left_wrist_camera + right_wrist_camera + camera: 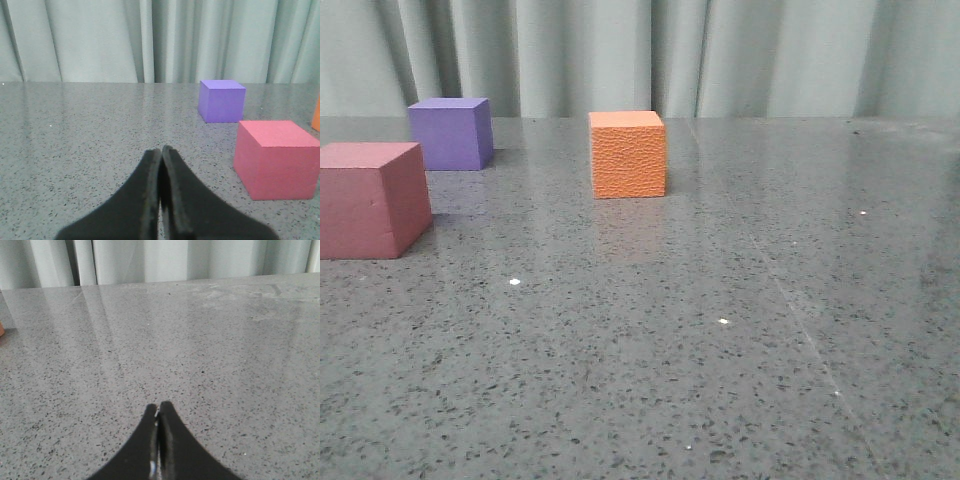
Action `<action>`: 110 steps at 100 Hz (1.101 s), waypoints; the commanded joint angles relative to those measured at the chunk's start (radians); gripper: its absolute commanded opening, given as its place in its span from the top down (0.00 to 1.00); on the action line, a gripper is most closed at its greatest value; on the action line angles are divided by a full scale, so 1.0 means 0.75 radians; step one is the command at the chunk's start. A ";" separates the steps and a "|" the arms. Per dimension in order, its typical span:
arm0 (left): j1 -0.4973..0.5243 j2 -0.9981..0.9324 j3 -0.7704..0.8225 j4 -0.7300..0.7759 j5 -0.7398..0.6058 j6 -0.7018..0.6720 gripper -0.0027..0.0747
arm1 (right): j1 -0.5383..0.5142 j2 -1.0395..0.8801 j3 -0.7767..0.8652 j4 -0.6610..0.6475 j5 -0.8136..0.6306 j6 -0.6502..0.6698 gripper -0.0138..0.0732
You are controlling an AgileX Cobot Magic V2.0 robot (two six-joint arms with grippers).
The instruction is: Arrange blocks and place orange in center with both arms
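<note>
The orange cube (628, 154) with a pebbled surface stands mid-table in the front view. The purple cube (450, 133) stands farther back on the left, and the pink-red cube (372, 199) sits nearer at the left edge. In the left wrist view my left gripper (161, 149) is shut and empty, with the pink-red cube (276, 159) ahead to one side and the purple cube (221, 100) beyond it; a sliver of the orange cube (317, 113) shows at the frame edge. My right gripper (158, 405) is shut and empty over bare table. Neither gripper shows in the front view.
The grey speckled table (720, 330) stretches to a pale pleated curtain (750, 55) at the back. A tiny orange sliver (1, 329) shows at the edge of the right wrist view.
</note>
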 commanded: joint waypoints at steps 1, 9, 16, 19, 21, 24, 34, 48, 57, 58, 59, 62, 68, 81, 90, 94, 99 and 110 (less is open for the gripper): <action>0.002 -0.045 0.074 -0.009 -0.105 -0.002 0.99 | -0.009 -0.035 -0.018 0.001 -0.120 -0.012 0.91; 0.002 -0.045 0.074 -0.009 -0.134 -0.002 0.99 | -0.009 -0.035 -0.018 0.001 -0.120 -0.012 0.91; 0.002 -0.045 0.074 -0.011 -0.192 -0.005 0.99 | -0.009 -0.035 -0.018 0.001 -0.120 -0.012 0.91; 0.002 -0.045 0.074 -0.029 -0.207 -0.005 0.99 | -0.009 -0.035 -0.018 0.001 -0.120 -0.012 0.91; 0.002 -0.045 0.070 -0.042 -0.207 -0.005 0.99 | -0.009 -0.035 -0.018 0.001 -0.120 -0.012 0.91; 0.002 -0.045 0.062 -0.064 -0.209 -0.005 0.99 | -0.009 -0.035 -0.018 0.001 -0.120 -0.012 0.91; 0.002 -0.043 0.001 -0.135 -0.144 -0.005 0.99 | -0.009 -0.035 -0.018 0.001 -0.120 -0.012 0.91; 0.002 0.004 -0.209 -0.135 0.109 -0.005 0.99 | -0.009 -0.035 -0.018 0.001 -0.120 -0.012 0.91; 0.002 0.099 -0.392 -0.135 0.288 -0.005 0.99 | -0.009 -0.035 -0.018 0.001 -0.120 -0.012 0.91; 0.002 0.118 -0.420 -0.135 0.313 -0.005 0.99 | -0.009 -0.035 -0.018 0.001 -0.120 -0.012 0.91; 0.002 0.128 -0.435 -0.135 0.326 -0.005 0.99 | -0.009 -0.035 -0.018 0.001 -0.120 -0.012 0.91; 0.002 0.170 -0.493 -0.135 0.373 -0.005 0.99 | -0.009 -0.035 -0.018 0.001 -0.120 -0.012 0.91; 0.002 0.274 -0.620 -0.135 0.476 -0.005 0.99 | -0.009 -0.035 -0.018 0.001 -0.120 -0.012 0.91; 0.002 0.480 -0.853 -0.171 0.660 -0.005 0.99 | -0.009 -0.035 -0.018 0.001 -0.120 -0.012 0.91; 0.002 0.601 -0.979 -0.223 0.725 -0.005 0.99 | -0.009 -0.035 -0.018 0.001 -0.120 -0.012 0.91; 0.002 0.646 -1.020 -0.248 0.744 -0.005 0.99 | -0.009 -0.035 -0.018 0.001 -0.120 -0.012 0.91; 0.002 0.692 -1.054 -0.261 0.744 -0.005 0.99 | -0.009 -0.035 -0.018 0.001 -0.120 -0.012 0.91; 0.002 0.763 -1.084 -0.267 0.729 -0.005 0.99 | -0.009 -0.035 -0.018 0.001 -0.120 -0.012 0.91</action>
